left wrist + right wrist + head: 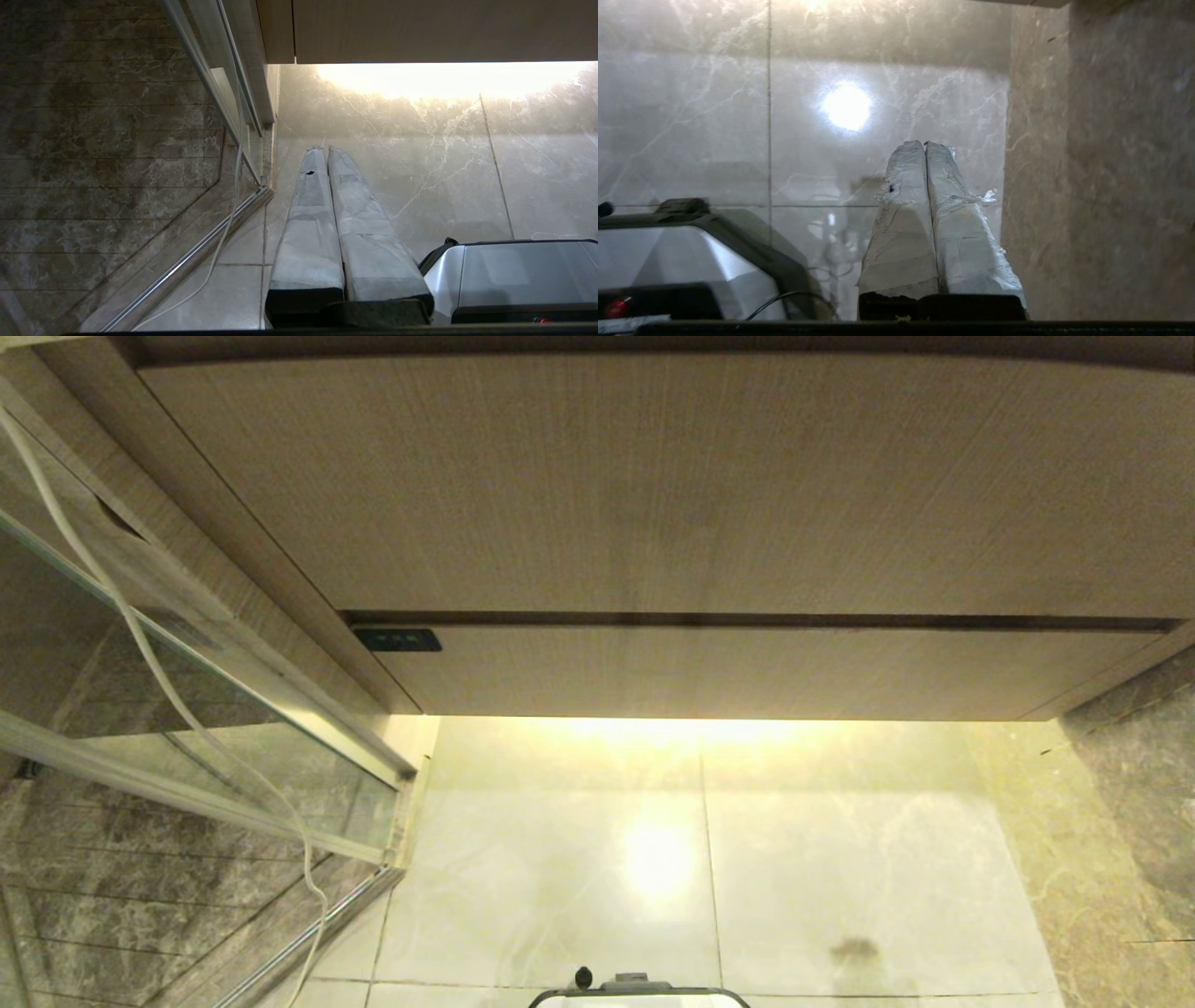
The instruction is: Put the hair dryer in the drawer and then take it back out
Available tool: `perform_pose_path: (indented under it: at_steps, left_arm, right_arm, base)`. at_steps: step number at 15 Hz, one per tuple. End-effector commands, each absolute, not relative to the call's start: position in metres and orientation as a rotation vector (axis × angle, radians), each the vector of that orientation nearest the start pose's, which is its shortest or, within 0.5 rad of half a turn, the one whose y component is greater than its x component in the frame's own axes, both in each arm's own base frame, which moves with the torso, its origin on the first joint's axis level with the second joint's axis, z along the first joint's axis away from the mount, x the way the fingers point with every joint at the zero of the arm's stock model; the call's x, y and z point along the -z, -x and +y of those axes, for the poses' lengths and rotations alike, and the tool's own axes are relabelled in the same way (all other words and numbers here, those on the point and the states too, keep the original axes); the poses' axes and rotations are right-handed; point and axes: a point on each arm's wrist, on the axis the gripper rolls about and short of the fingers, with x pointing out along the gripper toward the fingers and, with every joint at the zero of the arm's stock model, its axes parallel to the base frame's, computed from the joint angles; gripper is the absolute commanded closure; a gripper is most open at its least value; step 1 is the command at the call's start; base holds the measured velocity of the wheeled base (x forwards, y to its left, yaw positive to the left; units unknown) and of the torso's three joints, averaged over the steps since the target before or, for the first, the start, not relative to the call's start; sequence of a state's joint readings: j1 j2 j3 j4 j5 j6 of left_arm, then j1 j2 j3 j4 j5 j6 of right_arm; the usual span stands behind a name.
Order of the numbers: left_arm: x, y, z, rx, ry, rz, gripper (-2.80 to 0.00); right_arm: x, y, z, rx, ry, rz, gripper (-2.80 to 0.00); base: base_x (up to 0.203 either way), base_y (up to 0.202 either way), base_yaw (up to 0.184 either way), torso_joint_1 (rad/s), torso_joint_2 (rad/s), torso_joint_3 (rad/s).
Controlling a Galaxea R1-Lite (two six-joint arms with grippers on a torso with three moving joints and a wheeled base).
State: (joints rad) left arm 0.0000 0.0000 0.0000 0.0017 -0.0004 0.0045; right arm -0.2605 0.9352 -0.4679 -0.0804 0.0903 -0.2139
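The drawer (747,667) sat pushed flush beneath the taller wood-grain panel (653,485), with the hair dryer nowhere to be seen. Both the left end effector (325,150) and the right end effector (923,143) hung over the marble floor (794,859), fingers pressed together, empty.

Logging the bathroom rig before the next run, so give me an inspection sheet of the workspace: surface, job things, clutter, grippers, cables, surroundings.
Surface: glossy pale marble floor tiles, lit from under the cabinet.
Job's things: wide pale wood-grain drawer shut, flush front; white hair dryer nothing seen.
Clutter: nothing seen.
Grippers: left gripper shut, empty, hanging over the floor; right gripper shut, empty, over the floor near the dark stone wall.
Cables: thin white cord hanging down along the glass shower partition.
Surroundings: taller wood-grain panel above the drawer; small black switch plate; robot's silver base.
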Motion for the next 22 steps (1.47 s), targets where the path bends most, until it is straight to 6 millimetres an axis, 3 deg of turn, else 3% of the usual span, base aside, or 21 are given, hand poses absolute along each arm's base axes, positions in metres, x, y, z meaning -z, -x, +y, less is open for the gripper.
perform_pose_path:
  at_steps: [1,5,8,10,22]
  left_arm:
    - [-0.075,0.023,0.0,0.0,-0.005,0.003,0.0]
    - [-0.075,0.023,0.0,0.0,-0.005,0.002,0.0]
    - [-0.075,0.023,0.0,0.0,-0.005,0.0,0.0]
    - [-0.075,0.023,0.0,0.0,-0.005,0.0,0.0]
    - [-0.075,0.023,0.0,0.0,-0.005,0.003,0.0]
  right_arm:
    - [-0.168,-0.044,-0.007,0.148,0.138,0.243,0.0]
    - [-0.104,-0.006,-0.002,0.081,0.054,0.162,0.0]
    - [-0.083,0.015,0.0,0.022,0.02,0.054,0.0]
    - [-0.077,0.023,0.0,0.006,0.002,-0.019,0.0]
    - [-0.075,0.023,0.0,-0.002,-0.014,-0.008,0.0]
  base:
    - [0.0,0.0,0.0,0.0,0.0,0.0]
    - [0.0,0.0,0.0,0.0,0.0,0.0]
    - [0.0,0.0,0.0,0.0,0.0,0.0]
    - [0.0,0.0,0.0,0.0,0.0,0.0]
    - [0.0,0.0,0.0,0.0,0.0,0.0]
